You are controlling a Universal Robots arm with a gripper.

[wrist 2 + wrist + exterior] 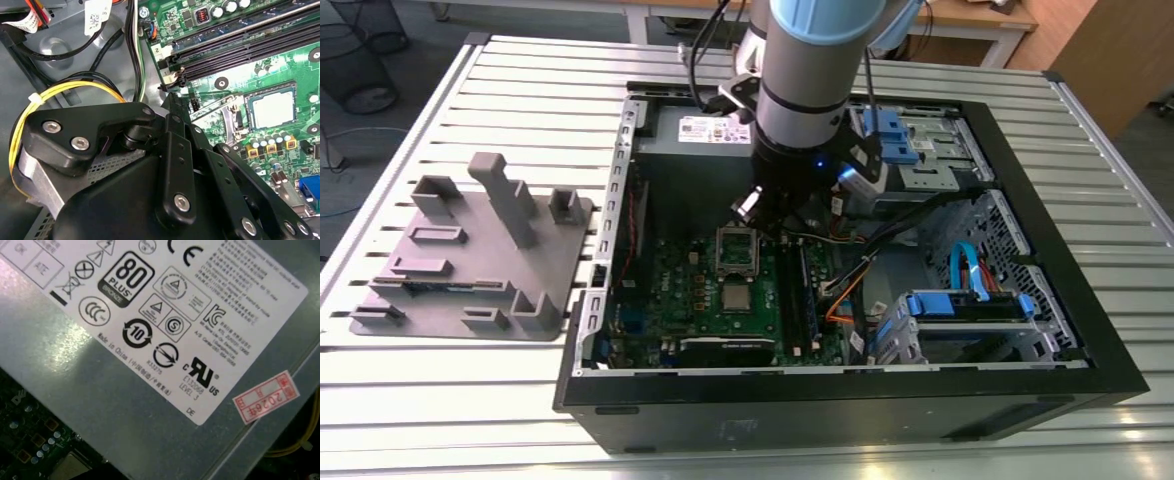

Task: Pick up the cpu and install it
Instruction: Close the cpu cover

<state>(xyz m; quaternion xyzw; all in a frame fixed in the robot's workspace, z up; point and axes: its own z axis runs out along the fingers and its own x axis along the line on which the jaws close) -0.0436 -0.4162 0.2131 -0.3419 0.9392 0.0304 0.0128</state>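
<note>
Motherboard point(720, 290) — cpu point(738, 296) seated.

Table point(480, 400): pale metal top made of long slats with grooves between them, running from the exterior view's left to its right.

Two things sit directly on it. A grey plastic tray point(467, 262) with upright posts of differing heights lies flat at the exterior view's left. A black computer case point(854, 395) lies on its side, open face up, taking up the middle and the exterior view's right. Tray and case are just beside each other; whether they touch is unclear.
</note>
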